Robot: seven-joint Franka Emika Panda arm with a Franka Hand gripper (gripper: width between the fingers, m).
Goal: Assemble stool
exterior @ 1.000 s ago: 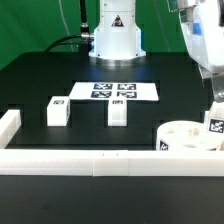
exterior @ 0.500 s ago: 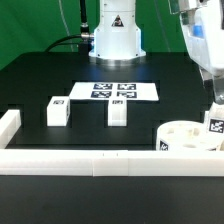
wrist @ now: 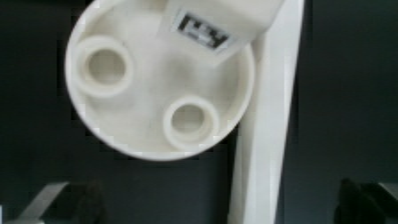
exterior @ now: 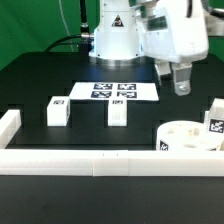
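White plastic seat [exterior: 186,133] lies by the table's front edge near the exterior view's right corner, against the front rail [exterior: 90,160], a leg [exterior: 215,122] upright at its rim. I see my gripper [exterior: 180,84] hanging above the table, jaws wide and empty.

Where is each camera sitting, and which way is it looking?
Exterior view: sits off the arm, past the front rail, facing the robot's base across the table; it shows the arm and gripper above the seat.
Wrist view: sits on the wrist, looking down on the seat; only the fingertips show, wide apart.
Shared: both see the round seat against the rail.
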